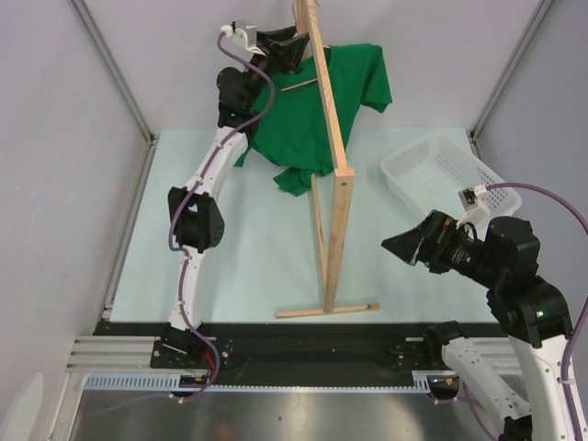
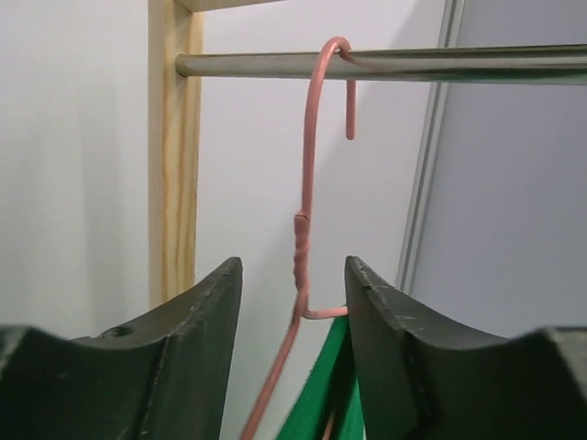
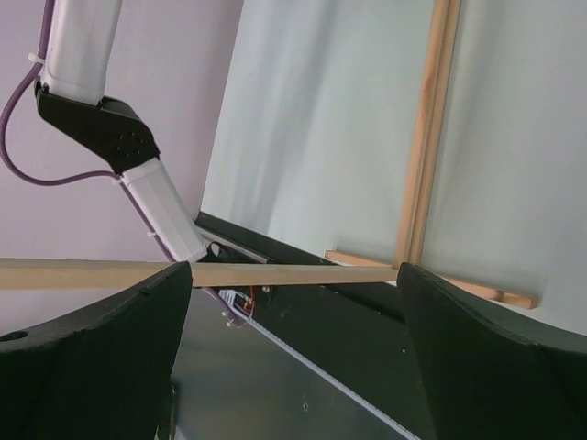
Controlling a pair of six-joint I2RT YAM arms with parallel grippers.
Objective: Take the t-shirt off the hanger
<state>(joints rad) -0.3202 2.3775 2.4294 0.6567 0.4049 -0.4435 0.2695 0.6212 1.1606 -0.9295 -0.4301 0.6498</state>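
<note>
Bright green short-sleeved cloth t-shirt (image 1: 287, 124) at upper centre of the overhead frame, hung high on a tall light wooden rack frame (image 1: 340, 216), one sleeve spread to the right of the post and the lower hem bunched low, over the far part of the pale green table top (image 1: 248, 248); cannot tell whether hem and table touch. Seen again as a sliver of green at bottom centre of the left wrist view. Thin pink wire hanger (image 2: 305, 192) inside the shirt's neck, hook looped over a grey metal rod (image 2: 413, 64) running across the top of that view, twisted neck upright just below. Left gripper (image 2: 293, 275) raised to the shirt's collar at top centre of the overhead frame, closing, jaws apart on either side of the hanger's neck, clamping nothing; cannot tell whether the wire's bend brushes the right-hand finger. Right gripper (image 1: 395, 243) well apart, at right of centre in the overhead frame, pointing left toward the rack's post, spread wide and holding nothing. White plastic mesh basket (image 1: 441, 170) just beyond it, toward the upper right.
</note>
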